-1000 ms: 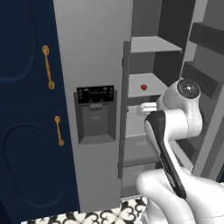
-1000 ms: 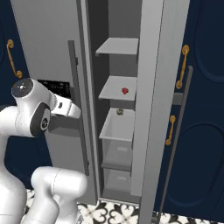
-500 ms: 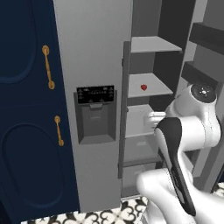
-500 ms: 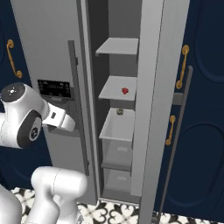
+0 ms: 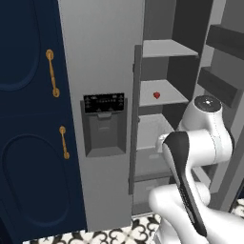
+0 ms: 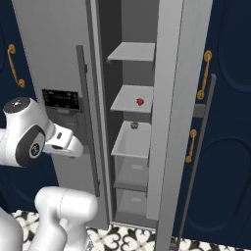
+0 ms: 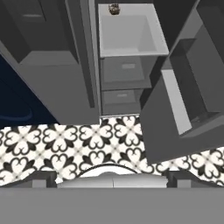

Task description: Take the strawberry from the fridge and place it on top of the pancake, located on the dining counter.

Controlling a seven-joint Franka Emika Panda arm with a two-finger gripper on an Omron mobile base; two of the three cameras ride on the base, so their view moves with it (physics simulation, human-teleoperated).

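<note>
Arm drawn back and lowered since a second ago.
We see the strawberry (image 5: 156, 95) unmoved on the middle shelf of the open fridge (image 5: 105, 57); our hand points down at the patterned floor (image 7: 65, 144), gripper (image 7: 112, 177) spread wide, holding nothing.

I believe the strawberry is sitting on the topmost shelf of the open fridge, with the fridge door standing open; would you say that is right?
Not quite: the strawberry sits on the second shelf down, not the topmost one, as the right base view shows. The fridge door does stand open.
</note>
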